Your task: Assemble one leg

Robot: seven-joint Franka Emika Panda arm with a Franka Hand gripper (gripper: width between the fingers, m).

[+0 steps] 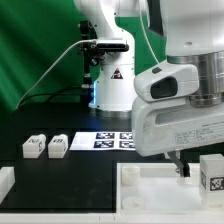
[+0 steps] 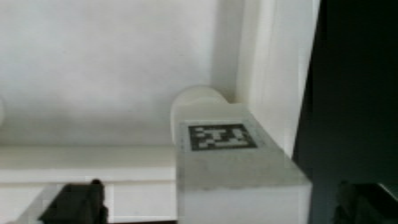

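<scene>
Between the dark fingertips [image 2: 71,203] of the gripper [image 2: 222,200], which stand spread wide and touch nothing, sits the leg [image 2: 228,150]: a matte white plastic block, rounded at one end, with a black-and-white square tag on its face. It rests on the smooth white square panel [image 1: 150,190], at the exterior view's right. Farther back on the black tabletop [image 1: 70,175], two spare legs [image 1: 57,146], blocky and white, lie side by side just beside the thin flat marker board [image 1: 115,140]. Beyond stands a glossy white robot base [image 1: 108,85] against a green curtain [image 1: 35,50].
</scene>
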